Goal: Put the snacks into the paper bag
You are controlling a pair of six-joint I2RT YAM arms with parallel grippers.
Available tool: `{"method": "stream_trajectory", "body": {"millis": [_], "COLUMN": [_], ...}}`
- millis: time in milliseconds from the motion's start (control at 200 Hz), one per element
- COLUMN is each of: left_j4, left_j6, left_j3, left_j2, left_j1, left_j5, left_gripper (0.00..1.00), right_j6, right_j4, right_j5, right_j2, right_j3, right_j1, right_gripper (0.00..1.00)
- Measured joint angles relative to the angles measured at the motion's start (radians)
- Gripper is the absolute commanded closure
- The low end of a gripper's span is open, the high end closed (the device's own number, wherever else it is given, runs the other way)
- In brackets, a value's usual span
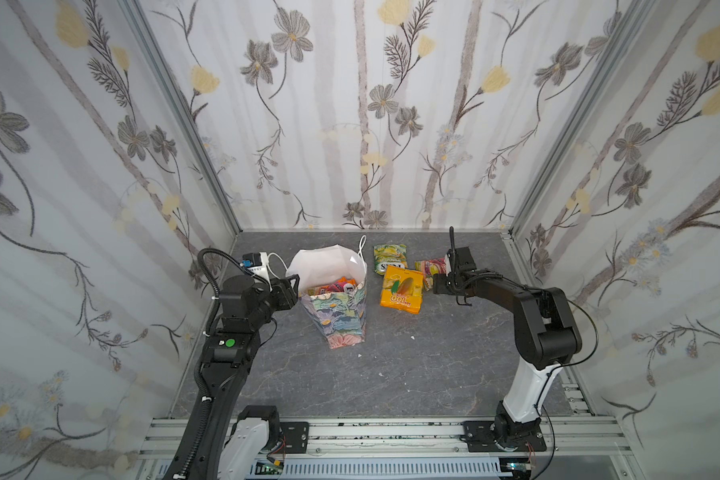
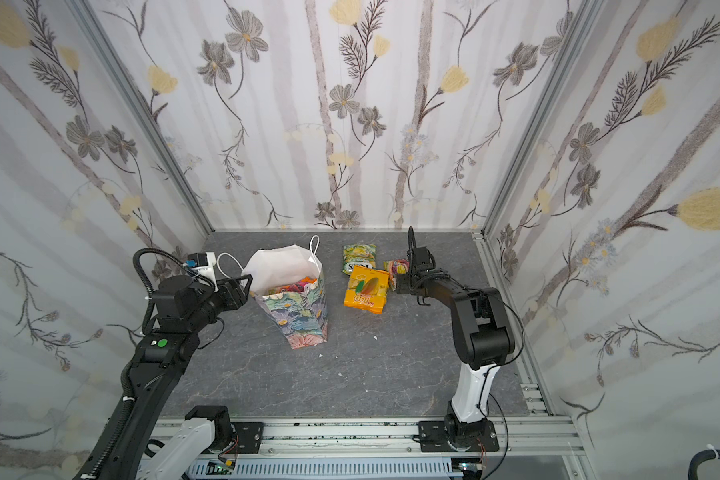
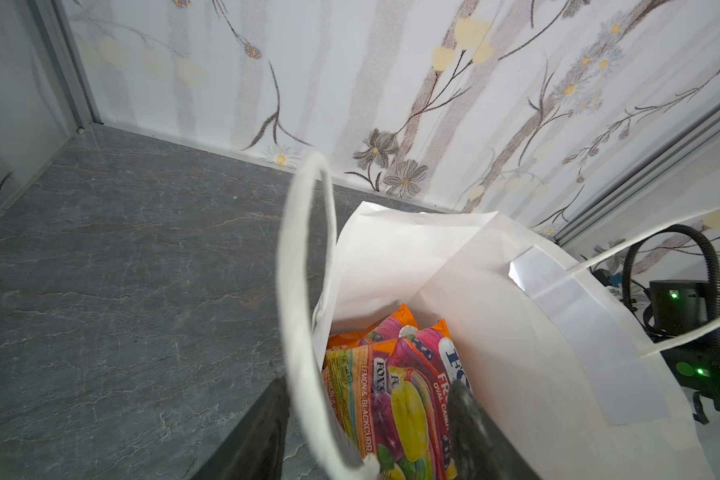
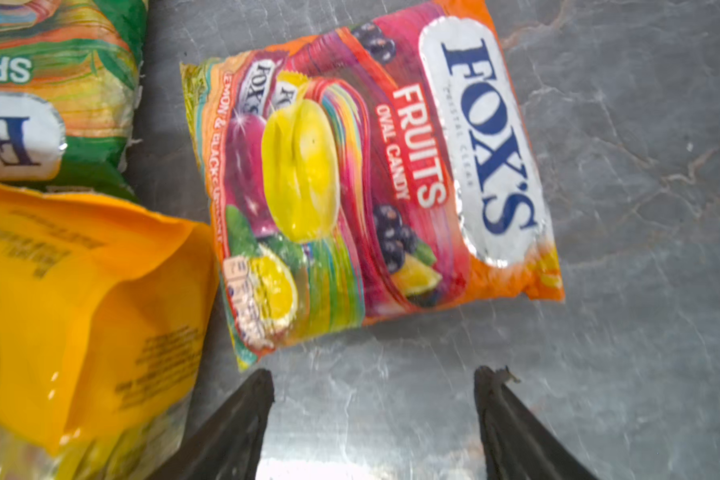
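Observation:
The paper bag [image 1: 337,318] [image 2: 302,318] stands open left of centre, and several FOX'S snacks [image 3: 391,374] lie inside it. My left gripper [image 1: 292,286] [image 3: 368,380] is open astride the bag's left rim, one finger outside by the cord handle [image 3: 304,291], one inside. Three snacks lie on the table to the right of the bag: a green packet [image 1: 390,257] [image 4: 38,104], an orange mango pack [image 1: 402,289] [image 4: 80,311] and a red FOX'S packet [image 1: 429,266] [image 4: 371,174]. My right gripper [image 1: 439,284] [image 4: 373,374] hangs open and empty just short of the red packet.
A small white box [image 1: 255,262] is mounted on the left arm's wrist, close to the bag's other handle. Floral walls close in the grey table [image 1: 391,374] on three sides. An aluminium rail [image 1: 391,432] with both arm bases runs along the front.

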Motion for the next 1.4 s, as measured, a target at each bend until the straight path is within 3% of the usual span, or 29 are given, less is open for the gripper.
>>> {"method": "stream_trajectory", "body": {"millis": [160, 579, 794, 1089, 1399], "left_j4": [-0.007, -0.030, -0.053, -0.056, -0.051], "left_j6": [0.003, 0.026, 0.029, 0.029, 0.024], "left_j3": [0.005, 0.038, 0.018, 0.004, -0.011], "left_j2": [0.002, 0.016, 0.007, -0.005, -0.019], "left_j1": [0.000, -0.002, -0.008, -0.013, -0.015], "left_j5": [-0.001, -0.005, 0.006, 0.007, -0.001], "left_gripper": [0.39, 0.38, 0.38, 0.38, 0.38], "right_j6": [0.006, -0.047, -0.076, -0.091, -0.002], "right_j4": [-0.003, -0.034, -0.076, -0.048, 0.044], "right_j5": [0.011, 0.048, 0.052, 0.043, -0.080], "right_j2": [-0.023, 0.367, 0.443, 0.334, -0.005], "right_j3": [0.046, 0.504, 0.562, 0.381, -0.085], "right_j1": [-0.002, -0.005, -0.013, -0.026, -0.001], "right_gripper": [0.22, 0.23, 0.24, 0.24, 0.26]}}
